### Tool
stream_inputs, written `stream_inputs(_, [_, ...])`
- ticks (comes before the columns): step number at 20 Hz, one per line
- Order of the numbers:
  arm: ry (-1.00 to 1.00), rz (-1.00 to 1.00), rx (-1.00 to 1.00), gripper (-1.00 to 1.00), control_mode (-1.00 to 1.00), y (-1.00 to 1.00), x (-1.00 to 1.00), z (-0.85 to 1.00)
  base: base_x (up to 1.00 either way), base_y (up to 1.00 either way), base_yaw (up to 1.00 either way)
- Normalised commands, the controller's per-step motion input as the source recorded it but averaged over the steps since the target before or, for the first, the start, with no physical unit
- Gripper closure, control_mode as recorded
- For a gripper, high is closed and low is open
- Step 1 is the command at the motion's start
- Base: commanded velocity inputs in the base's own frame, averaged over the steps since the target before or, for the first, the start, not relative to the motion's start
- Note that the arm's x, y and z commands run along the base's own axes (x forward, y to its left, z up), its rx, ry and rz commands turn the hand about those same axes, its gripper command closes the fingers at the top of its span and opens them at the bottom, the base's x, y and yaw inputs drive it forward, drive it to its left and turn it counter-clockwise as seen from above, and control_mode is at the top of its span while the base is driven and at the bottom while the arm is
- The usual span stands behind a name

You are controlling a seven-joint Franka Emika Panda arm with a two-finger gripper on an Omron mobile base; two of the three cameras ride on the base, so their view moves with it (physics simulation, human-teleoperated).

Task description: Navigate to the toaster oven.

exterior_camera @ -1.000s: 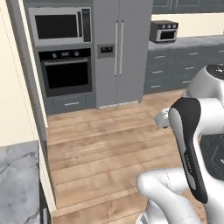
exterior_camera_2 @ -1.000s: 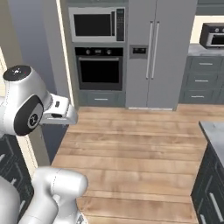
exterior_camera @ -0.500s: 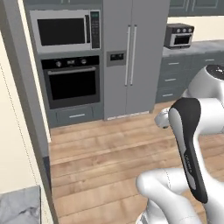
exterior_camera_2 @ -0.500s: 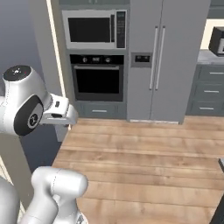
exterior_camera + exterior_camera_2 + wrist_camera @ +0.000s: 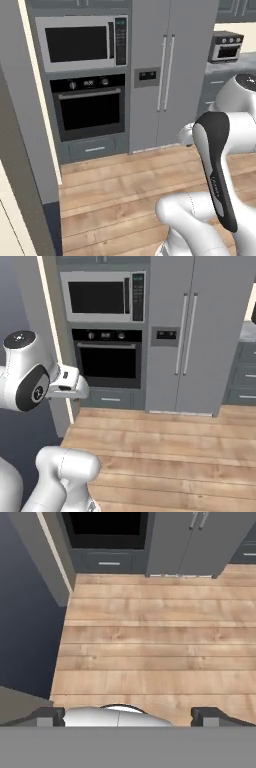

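Note:
The toaster oven (image 5: 227,46) is a small boxy appliance with round knobs and a dark glass door. It stands on the grey counter (image 5: 231,66) at the far right of the left base view, past the fridge. My gripper (image 5: 129,716) hangs over the wooden floor, open, its two dark fingertips (image 5: 50,716) wide apart with nothing between them. The hand (image 5: 67,387) juts out in front of the wall oven in the right base view.
A tall grey fridge (image 5: 165,75) with two vertical handles stands in the middle. Left of it a microwave (image 5: 82,44) sits above a built-in wall oven (image 5: 89,107). A wall edge (image 5: 52,341) rises close on the left. Wooden floor (image 5: 170,451) lies open ahead.
The whole picture has shifted as the base drove: the fridge wall has grown larger and slid right, and the toaster oven now sits nearer the right edge. The arm's pose is unchanged.

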Motion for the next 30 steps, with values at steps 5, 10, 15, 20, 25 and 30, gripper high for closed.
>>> stream_inputs(5, [0.00,0.00,0.00,-1.00,1.00,0.00,0.00,0.00,1.00,-0.11,0.04])
stream_inputs(10, [0.00,0.00,0.00,-1.00,1.00,0.00,0.00,0.00,1.00,-0.22,0.02])
stream_inputs(15, [0.00,0.00,0.00,-1.00,1.00,0.00,0.00,0.00,1.00,-0.87,0.00])
stream_inputs(20, [0.00,0.00,0.00,-1.00,1.00,0.00,0.00,0.00,1.00,-1.00,0.00])
stream_inputs(25, [0.00,0.00,0.00,-1.00,1.00,0.00,0.00,0.00,1.00,-1.00,0.00])
stream_inputs(30, [0.00,0.00,0.00,-1.00,1.00,0.00,0.00,0.00,0.91,-1.00,0.00])
